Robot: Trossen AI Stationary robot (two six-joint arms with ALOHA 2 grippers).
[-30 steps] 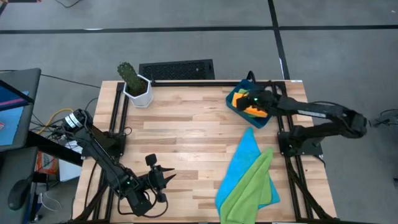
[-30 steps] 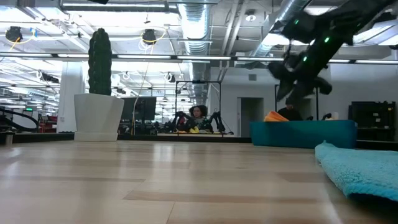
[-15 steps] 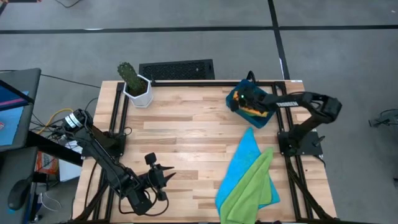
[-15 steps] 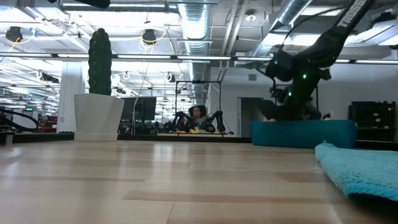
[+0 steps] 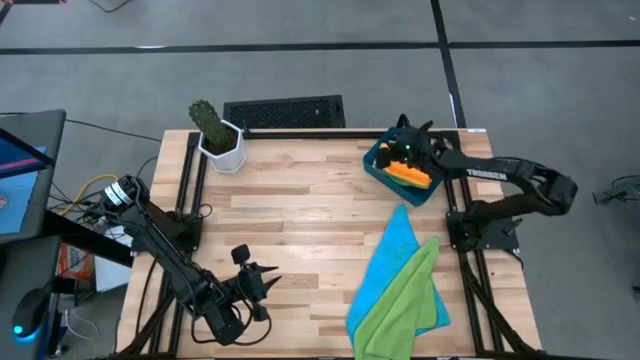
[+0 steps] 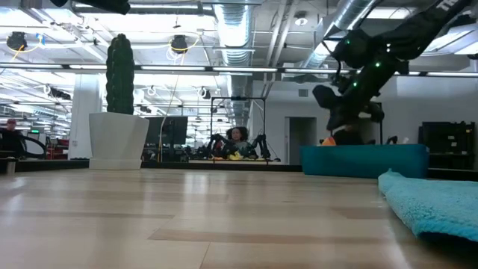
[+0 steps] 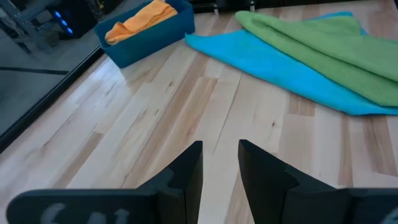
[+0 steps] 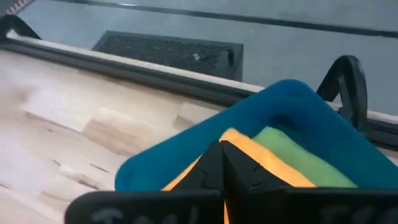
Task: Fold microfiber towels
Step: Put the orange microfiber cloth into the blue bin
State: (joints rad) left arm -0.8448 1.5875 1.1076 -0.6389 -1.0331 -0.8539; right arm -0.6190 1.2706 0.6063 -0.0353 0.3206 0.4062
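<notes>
Nearest my camera side of the table [image 5: 300, 230], I see the left gripper [image 5: 262, 284] hanging well above the table at the near left corner, its two fingers [image 7: 189, 171] spread a little with only bare wood between them; it touches no cloth.

To the right of it, at the near right, lie the spread towels: a bright blue towel [image 5: 390, 262] flat on the wood, with a lime green towel [image 5: 405, 305] draped over its near and right part, the two overlapping and reaching the near table edge. In the left wrist view I see the same pair, green [image 7: 317, 46] on top of blue [image 7: 267, 62]; in the low view only a fuzzy blue edge [image 6: 433, 205] shows at the right.

Farther off, at the far right corner, stands the dark-blue tray [image 5: 378, 165]. In it I see an orange towel [image 5: 412, 174] and, beside it in the right wrist view, a second lime green towel [image 8: 298, 163]. The right gripper [image 5: 407, 152] hangs just above the tray's far part, fingers [image 8: 239, 171] pressed together; in the right wrist view their tips pinch a fold of the orange towel [image 8: 261, 158].

At the far left corner, well apart from the cloths, stands a potted cactus [image 5: 213, 130] in a white pot.
</notes>
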